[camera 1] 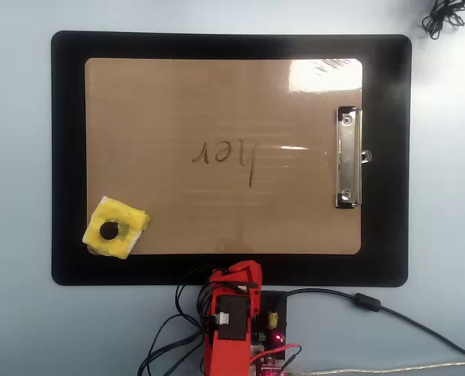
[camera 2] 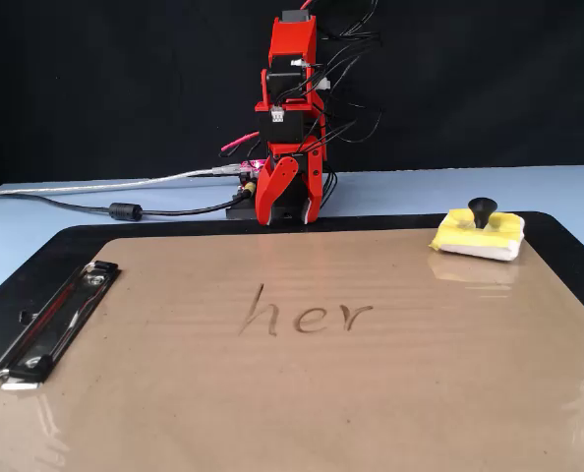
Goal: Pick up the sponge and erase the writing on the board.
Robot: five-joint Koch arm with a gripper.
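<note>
Now sponge [camera 2: 477, 233] on board [camera 2: 302, 393] corner, gripper [camera 2: 290, 208] well apart

In the overhead view, the board [camera 1: 178, 102] lies on a mat [camera 1: 68, 157] that reaches past it on every side, and the mat lies on the table [camera 1: 17, 196]. The writing [camera 1: 225, 157] sits near the board's middle. The clip [camera 1: 347, 158] runs along the board's right edge in the overhead view, and shows at the left in the fixed view [camera 2: 51, 324]. The sponge [camera 1: 117, 227] rests on the board's lower left corner, well apart from the writing; in the fixed view it sits at the far right [camera 2: 477, 234]. The arm [camera 1: 232, 317] stands on the table just below the mat's lower edge, behind the board in the fixed view [camera 2: 290, 118]. A cable [camera 1: 389, 313] trails off to the right of the arm's base.
</note>
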